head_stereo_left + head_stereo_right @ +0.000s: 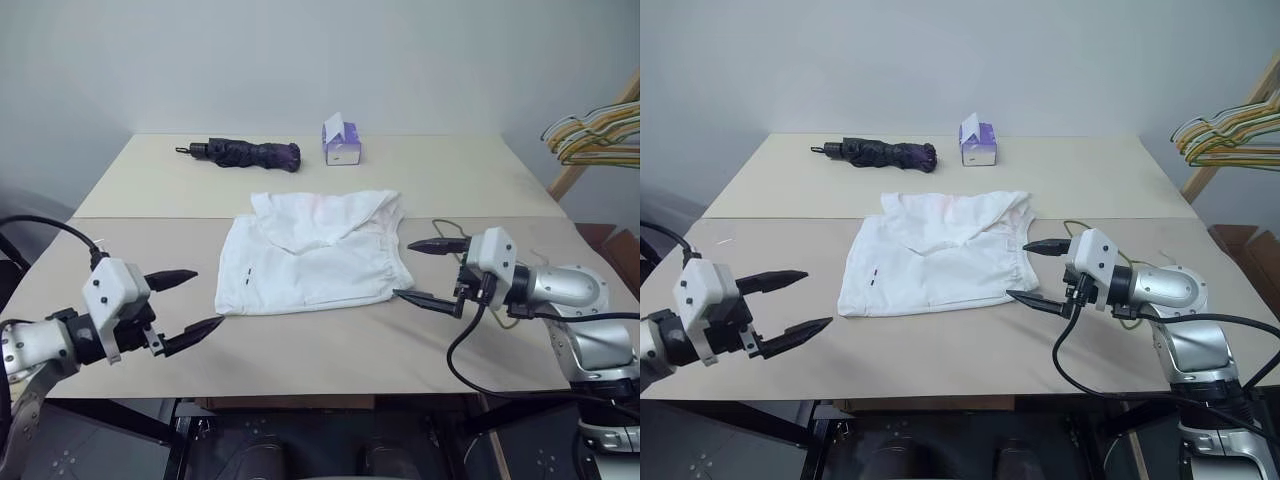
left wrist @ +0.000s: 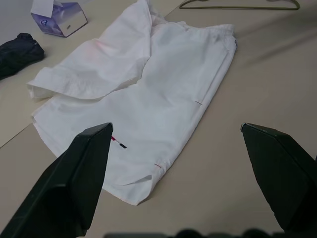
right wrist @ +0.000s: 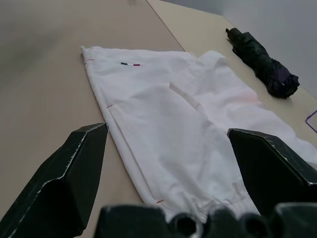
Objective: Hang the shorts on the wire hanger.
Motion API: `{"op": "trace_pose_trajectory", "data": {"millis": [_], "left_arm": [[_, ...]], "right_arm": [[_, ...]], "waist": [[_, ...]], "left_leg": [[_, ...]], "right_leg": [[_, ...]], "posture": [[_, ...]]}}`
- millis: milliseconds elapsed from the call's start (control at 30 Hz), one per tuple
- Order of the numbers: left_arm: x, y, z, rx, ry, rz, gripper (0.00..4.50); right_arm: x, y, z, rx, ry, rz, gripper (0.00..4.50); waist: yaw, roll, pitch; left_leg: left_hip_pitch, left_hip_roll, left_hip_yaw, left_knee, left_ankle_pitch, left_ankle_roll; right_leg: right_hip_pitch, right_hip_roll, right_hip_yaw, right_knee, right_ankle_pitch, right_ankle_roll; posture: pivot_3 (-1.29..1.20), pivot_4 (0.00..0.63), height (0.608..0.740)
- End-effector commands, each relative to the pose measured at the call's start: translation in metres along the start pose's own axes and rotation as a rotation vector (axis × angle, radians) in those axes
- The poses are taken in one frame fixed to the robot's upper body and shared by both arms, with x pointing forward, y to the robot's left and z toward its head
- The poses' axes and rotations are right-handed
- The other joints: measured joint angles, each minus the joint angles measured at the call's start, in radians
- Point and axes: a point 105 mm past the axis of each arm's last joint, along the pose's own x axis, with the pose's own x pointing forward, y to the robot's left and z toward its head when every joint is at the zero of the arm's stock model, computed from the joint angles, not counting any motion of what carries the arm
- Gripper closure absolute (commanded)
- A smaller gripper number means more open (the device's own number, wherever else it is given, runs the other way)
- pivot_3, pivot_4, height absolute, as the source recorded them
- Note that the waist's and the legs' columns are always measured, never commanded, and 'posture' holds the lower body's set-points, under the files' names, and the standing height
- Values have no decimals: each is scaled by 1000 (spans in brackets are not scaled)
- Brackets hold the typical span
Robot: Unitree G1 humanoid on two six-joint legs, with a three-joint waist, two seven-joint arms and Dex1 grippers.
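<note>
Both black two-fingered grippers are hovering wide apart and empty at the table's near edge, the left gripper [image 1: 185,300] near left, the right gripper [image 1: 425,270] just beside the waistband. Between them one pair of white cloth shorts [image 1: 310,255] is lying flat, partly folded. One thin olive-grey wire hanger [image 2: 240,5] is resting right of them. Approach looks underway; next, fingers must pinch the cloth.

shorts [image 1: 312,262]: white cloth, creased | wire hanger [image 2: 240,5]: thin metal | table [image 1: 300,350]: matt, smooth
</note>
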Motion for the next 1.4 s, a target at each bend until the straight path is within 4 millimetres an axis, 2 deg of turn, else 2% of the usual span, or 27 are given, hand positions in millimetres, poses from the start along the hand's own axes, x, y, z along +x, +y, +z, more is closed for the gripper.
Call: {"op": "trace_pose_trajectory", "data": {"millis": [33, 333, 500, 733, 800, 933, 1067, 1167, 1267, 1400], "left_arm": [[1, -1, 9, 37, -38, -20, 30], [5, -1, 9, 35, -27, -43, 30], [8, -6, 13, 48, -40, -79, 30], [9, -11, 7, 55, -19, -114, 30], [11, -12, 7, 56, -21, -118, 30], [15, -16, 6, 59, -25, -143, 30], [17, -16, 4, 62, -24, -152, 30], [21, -16, 4, 81, -22, -168, 30], [24, -15, 4, 95, -20, -178, 0], [25, -14, 3, 104, -16, -185, 0]], "right_arm": [[-3, -3, 8, -47, -4, -11, 0], [-4, -3, 10, -53, -5, -22, 0], [-3, 6, 8, -170, 46, 29, 0], [-6, 34, -14, -387, 214, 196, 0], [-2, 29, -24, -483, 271, 178, 0], [13, 6, -53, -691, 419, 103, 0], [28, -2, -72, -825, 480, 125, 0], [42, -8, -79, -865, 484, 100, 0], [51, -11, -89, -927, 515, 122, 585], [54, -23, -102, -1006, 588, 120, 1901]], "waist": [[0, 0, 0], [0, 0, 0], [-2, 0, 1], [-3, 1, 2], [-4, 0, 2], [-17, 0, 2], [-28, 0, 2], [-32, 0, 2], [-34, 0, 2], [-44, 0, 2]], "left_leg": [[0, 0, 0, 0, 0, 0], [0, 0, 0, 0, 0, 0], [0, 0, 0, 0, 0, 0], [0, 0, 0, 0, 0, 0], [1, 0, 1, 0, 0, 0], [2, 1, 2, 0, 1, -1], [1, 1, 2, 0, 1, -2], [0, 0, 2, 0, 1, -2], [0, 0, 3, 0, 1, -2], [1, 1, 3, 0, 1, -2]], "right_leg": [[0, 0, 0, 0, 0, 0], [0, 0, 0, 0, 0, 0], [0, 0, 0, 0, 0, 0], [0, 0, 0, 0, 0, 0], [0, 0, 0, 0, 0, 0], [0, 0, 1, 0, 0, 0], [-1, 1, 1, 0, 0, 0], [-3, 1, 2, 0, 0, 0], [-2, 1, 2, 0, 0, 0], [-2, 1, 3, 1, 0, -1]], "posture": [[59, 48, 740], [45, 55, 740], [24, 66, 740], [14, 63, 740], [11, 63, 740], [5, 60, 740], [-3, 49, 740], [-4, 44, 740], [-8, 42, 740], [-11, 44, 740]]}}
